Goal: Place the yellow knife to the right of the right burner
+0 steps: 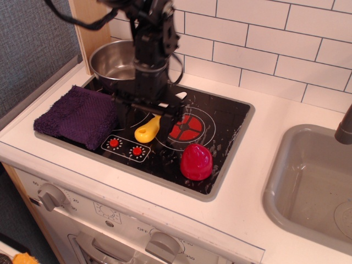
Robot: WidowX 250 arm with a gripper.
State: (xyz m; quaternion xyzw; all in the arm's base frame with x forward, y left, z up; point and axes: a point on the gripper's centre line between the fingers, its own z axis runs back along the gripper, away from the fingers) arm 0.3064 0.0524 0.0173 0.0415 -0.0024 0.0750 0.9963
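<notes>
The yellow knife (146, 132) lies on the black stovetop (231, 118) between the two burner prints, with its yellow handle pointing front-left and its white blade partly hidden under the gripper. The right burner (186, 126) is the red disc with white rings just right of the knife. My gripper (144, 122) is low over the knife's blade end. It is open, with one finger on each side of the knife. Whether the fingers touch the knife cannot be told.
A red dome toy (196, 161) stands in front of the right burner. A purple cloth (80, 114) lies on the stovetop's left part, and a steel pot (116, 59) sits at the back left. Two red dial marks (125, 147) are at the front. A grey sink (313, 176) is at the right.
</notes>
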